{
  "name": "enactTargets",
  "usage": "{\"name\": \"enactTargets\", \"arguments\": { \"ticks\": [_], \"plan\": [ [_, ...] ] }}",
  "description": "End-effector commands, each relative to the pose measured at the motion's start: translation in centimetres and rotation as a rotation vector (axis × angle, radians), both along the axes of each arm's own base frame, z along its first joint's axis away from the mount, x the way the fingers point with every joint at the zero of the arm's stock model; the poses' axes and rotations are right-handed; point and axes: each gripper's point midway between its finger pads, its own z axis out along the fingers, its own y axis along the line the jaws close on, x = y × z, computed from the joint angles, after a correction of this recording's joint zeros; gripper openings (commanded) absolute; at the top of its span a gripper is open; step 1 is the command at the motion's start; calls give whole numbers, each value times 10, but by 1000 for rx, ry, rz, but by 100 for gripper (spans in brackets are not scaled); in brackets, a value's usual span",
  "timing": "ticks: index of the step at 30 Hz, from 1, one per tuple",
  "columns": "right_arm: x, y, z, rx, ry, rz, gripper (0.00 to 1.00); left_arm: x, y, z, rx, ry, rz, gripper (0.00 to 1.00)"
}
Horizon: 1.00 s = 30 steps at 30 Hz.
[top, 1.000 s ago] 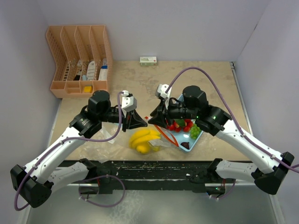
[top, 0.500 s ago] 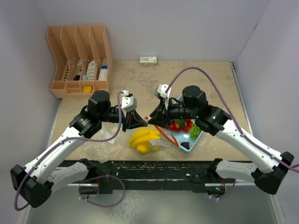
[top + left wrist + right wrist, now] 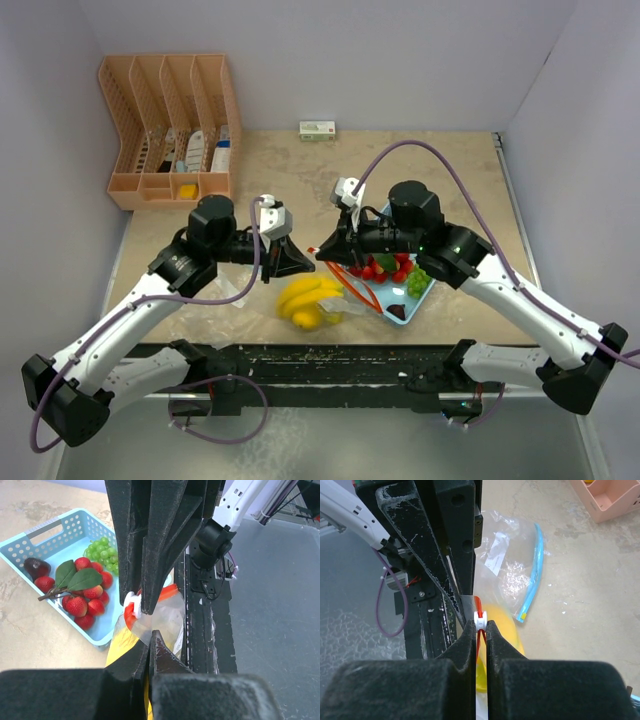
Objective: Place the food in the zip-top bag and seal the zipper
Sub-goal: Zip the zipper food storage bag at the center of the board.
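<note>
Above the middle of the table [image 3: 270, 170], I have the zip-top bag [image 3: 167, 620] strung between both arms, with yellow bananas [image 3: 308, 300] already inside it. My left gripper [image 3: 151, 647] is pinched tight on the bag's top edge. Facing it, my right gripper [image 3: 480, 630] is clamped on the white slider [image 3: 480, 622] that rides the orange zipper [image 3: 167, 592].

The film looks thin, floppy and slick, so I reckon it will slip or crumple if I grab it anywhere else. The stiff zipper strip and that slider are the places to hold. The bananas look light, though they sag the pouch.

A little farther out to the right, the light-blue basket [image 3: 60, 524] holds the rest of the food: strawberries [image 3: 82, 602] on a leafy stem, green grapes [image 3: 102, 555] and a dark purple piece [image 3: 36, 567]. They're small and probably light, so the stem seems the easiest grab.

Off to the left, a second bag [image 3: 515, 575] with a blue zipper lies flat. At the far side are the pink organiser [image 3: 170, 130] and a small box [image 3: 317, 128].
</note>
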Motion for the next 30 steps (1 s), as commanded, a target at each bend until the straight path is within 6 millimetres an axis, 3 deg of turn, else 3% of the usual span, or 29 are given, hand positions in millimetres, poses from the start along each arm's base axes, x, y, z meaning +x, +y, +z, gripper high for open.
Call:
{"name": "enactTargets", "arguments": {
  "ticks": [1,11,25,30],
  "plan": [
    [4,-2,13,17,-32,-30,0,-2,1,21,-56,-67,0,0],
    [-4,-19,2,-6,-14,-75,0,-1,5,23,-56,-79,38,0],
    [-15,-20,-17,-23,54,-39,0,4,9,28,-78,-89,104,0],
    [-16,-17,-8,3,43,-29,0,-3,4,22,-68,-76,18,0]
  ]
}}
